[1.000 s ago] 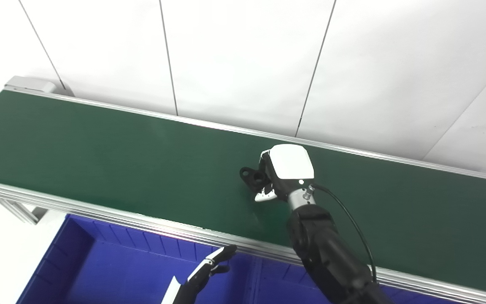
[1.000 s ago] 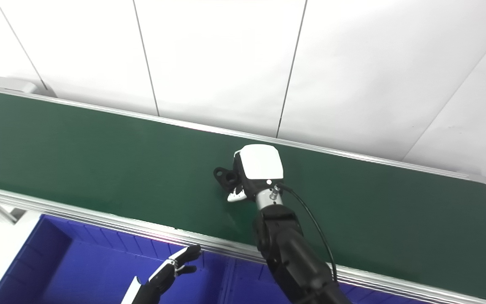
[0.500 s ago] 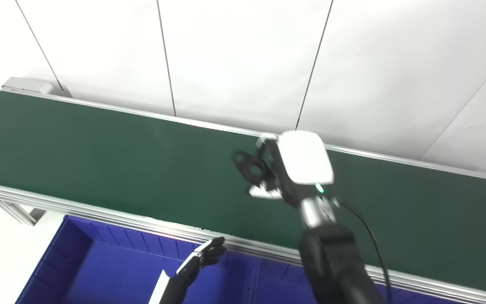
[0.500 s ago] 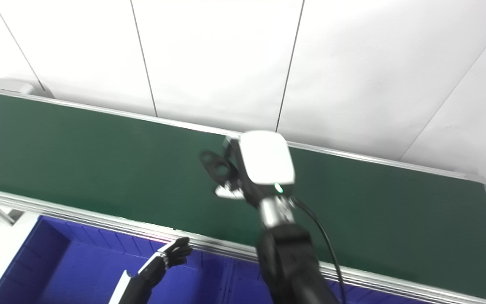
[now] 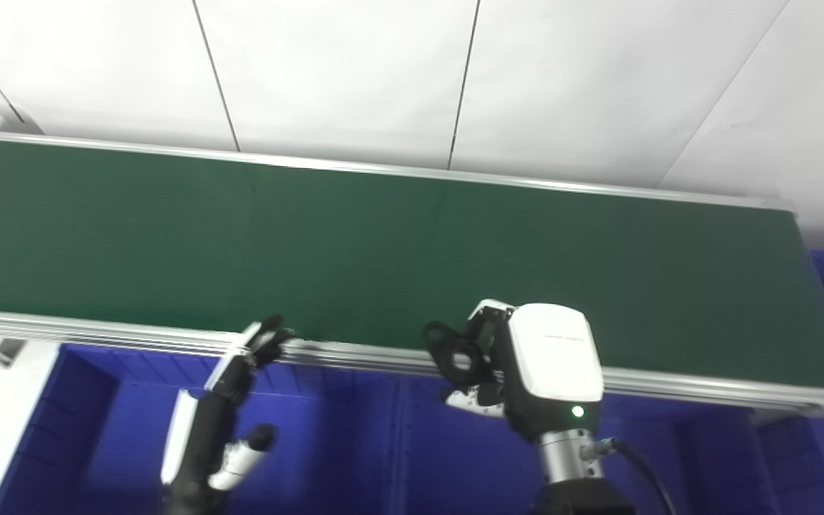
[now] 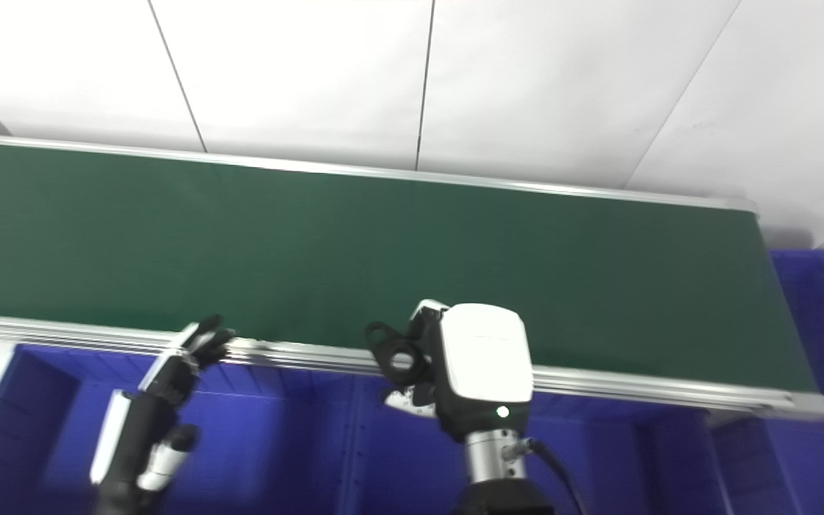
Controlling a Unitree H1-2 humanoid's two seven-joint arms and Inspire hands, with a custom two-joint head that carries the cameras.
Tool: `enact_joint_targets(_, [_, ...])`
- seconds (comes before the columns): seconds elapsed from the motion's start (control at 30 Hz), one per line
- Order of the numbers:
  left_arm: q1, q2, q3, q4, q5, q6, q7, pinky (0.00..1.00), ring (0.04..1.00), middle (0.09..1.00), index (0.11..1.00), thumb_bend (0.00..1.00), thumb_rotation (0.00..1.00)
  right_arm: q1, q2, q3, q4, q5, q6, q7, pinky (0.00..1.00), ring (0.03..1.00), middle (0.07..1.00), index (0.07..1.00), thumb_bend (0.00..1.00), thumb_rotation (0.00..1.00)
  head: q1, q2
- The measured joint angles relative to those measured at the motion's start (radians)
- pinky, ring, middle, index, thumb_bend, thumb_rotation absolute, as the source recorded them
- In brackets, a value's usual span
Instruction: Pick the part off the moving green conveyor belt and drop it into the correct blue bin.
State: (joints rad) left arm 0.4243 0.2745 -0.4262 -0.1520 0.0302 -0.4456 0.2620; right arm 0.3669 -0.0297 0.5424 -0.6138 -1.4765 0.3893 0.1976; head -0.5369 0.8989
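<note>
Black and ringed, the part (image 5: 455, 353) sat clamped in my right hand (image 5: 526, 368), held over the near rail of the green conveyor belt (image 5: 383, 243) above the blue bin (image 5: 355, 443). My left hand (image 5: 222, 400) hung spread and empty.

The flat conveyor belt (image 5: 355, 243) is plain dark green, edged by silver-grey metal rails (image 5: 355, 354). Below it the plastic bins (image 5: 355, 458) are saturated blue. The small ring-ended part (image 5: 455, 352) is matte black. The right hand (image 5: 519, 365) has a glossy white back shell with a tiny green light, over black fingers; the left hand (image 5: 229, 400) is black with white panels. The panelled wall (image 5: 340, 71) is white with thin dark seams
</note>
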Motion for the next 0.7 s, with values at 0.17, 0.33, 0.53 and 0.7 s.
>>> enact_joint_targets(0.17, [0.005,0.002,0.084,-0.036,-0.074,0.0,-0.116,0.94,0.888,0.837,0.894,0.72,0.83,0.042,0.039,-0.045,0.001,-0.015,0.0,0.001,0.11,0.167,0.254,0.483,0.51,0.15,-0.029,0.06])
enact_joint_targets(0.33, [0.004,-0.001,0.136,-0.041,-0.109,0.0,-0.21,0.89,0.868,0.84,0.893,0.73,0.84,0.051,0.051,-0.065,0.052,0.019,0.0,-0.007,0.11,0.17,0.256,0.482,0.51,0.15,-0.032,0.083])
enact_joint_targets(0.53, [0.004,-0.016,0.176,-0.078,-0.102,0.005,-0.27,0.84,0.85,0.836,0.887,0.74,0.84,0.056,0.055,-0.079,0.085,0.022,0.0,0.001,0.12,0.18,0.263,0.481,0.51,0.16,-0.023,0.1])
enact_joint_targets(0.7, [0.006,-0.045,0.191,-0.093,-0.093,0.018,-0.297,0.83,0.846,0.829,0.887,0.75,0.85,0.065,0.064,-0.095,0.102,0.02,0.0,0.07,0.15,0.217,0.305,0.485,0.51,0.16,-0.009,0.098])
